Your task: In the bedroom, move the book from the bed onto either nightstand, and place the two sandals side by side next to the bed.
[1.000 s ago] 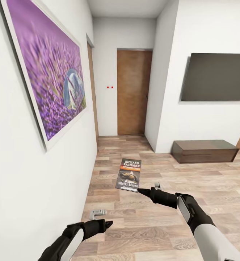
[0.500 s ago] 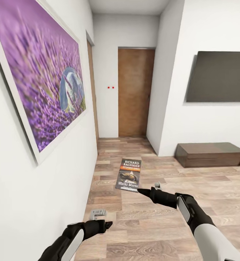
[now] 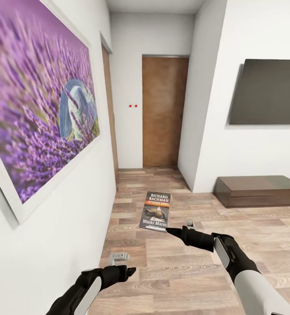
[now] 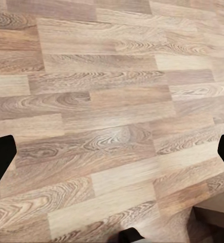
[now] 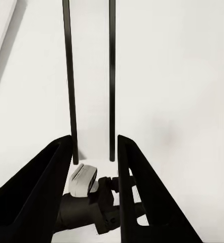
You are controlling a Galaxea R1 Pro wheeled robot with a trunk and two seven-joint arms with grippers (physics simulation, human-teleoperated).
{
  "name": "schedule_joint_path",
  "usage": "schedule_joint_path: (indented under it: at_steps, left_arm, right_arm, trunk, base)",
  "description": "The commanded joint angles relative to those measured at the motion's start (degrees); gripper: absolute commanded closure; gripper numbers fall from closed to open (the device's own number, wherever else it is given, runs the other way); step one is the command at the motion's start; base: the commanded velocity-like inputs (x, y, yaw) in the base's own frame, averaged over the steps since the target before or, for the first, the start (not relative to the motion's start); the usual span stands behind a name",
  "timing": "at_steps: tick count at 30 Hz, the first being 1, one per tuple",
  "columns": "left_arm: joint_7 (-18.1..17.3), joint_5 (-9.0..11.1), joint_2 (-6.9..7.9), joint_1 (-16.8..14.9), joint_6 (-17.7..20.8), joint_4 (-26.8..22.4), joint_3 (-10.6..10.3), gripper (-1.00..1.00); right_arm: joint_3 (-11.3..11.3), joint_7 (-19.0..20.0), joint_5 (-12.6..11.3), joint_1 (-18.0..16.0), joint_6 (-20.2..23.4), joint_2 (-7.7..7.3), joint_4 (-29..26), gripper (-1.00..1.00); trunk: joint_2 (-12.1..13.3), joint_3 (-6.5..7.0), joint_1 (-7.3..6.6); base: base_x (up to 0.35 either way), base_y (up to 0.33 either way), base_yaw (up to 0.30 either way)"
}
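The book [image 3: 155,211], dark with an orange band and white lettering, hangs above the wood-plank floor, cover towards the head camera. My right gripper [image 3: 170,230] is shut on its lower edge. In the right wrist view the book [image 5: 69,76] shows edge-on as thin dark lines rising between the black fingers [image 5: 51,172]. My left gripper [image 3: 129,270] hangs low near the left wall, open with nothing in it. Its fingertips [image 4: 0,157] stand far apart over bare floor. The bed, nightstands and sandals are out of view.
A white wall with a large purple lavender painting [image 3: 40,113] runs close on my left. A short hallway ahead ends at a brown door [image 3: 164,111]. A dark TV [image 3: 267,92] hangs on the right wall above a long low dark cabinet [image 3: 258,190].
The whole view has shifted: the painting looms larger and the TV and cabinet slid right, so the camera moved. Both arms and the held book keep the same pose.
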Motion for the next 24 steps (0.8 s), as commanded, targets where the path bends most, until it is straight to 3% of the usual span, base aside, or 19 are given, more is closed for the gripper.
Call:
schedule_joint_path:
  at_steps: [1, 10, 24]
  left_arm:
    - [0.0, 0.2, 0.03, 0.0, 0.2, -0.1, -0.1, -1.0]
    - [0.0, 0.2, 0.03, 0.0, 0.2, -0.1, -0.1, -1.0]
    - [0.0, 0.2, 0.03, 0.0, 0.2, -0.1, 0.0, -1.0]
  right_arm:
    - [-0.1, 0.1, -0.4, 0.0, 0.4, 0.0, 0.0, 1.0]
    - [-0.1, 0.0, -0.4, -0.1, 0.4, 0.06, 0.0, 1.0]
    - [0.0, 0.1, -0.3, -0.1, 0.4, 0.09, 0.0, 1.0]
  trunk:
    - [-0.1, -0.08, 0.06]
    - [-0.1, -0.08, 0.06]
    - [-0.1, -0.08, 0.06]
  base:
    - [0.303, -0.147, 0.0]
    - [0.258, -0.087, 0.0]
    - [0.203, 0.0, 0.0]
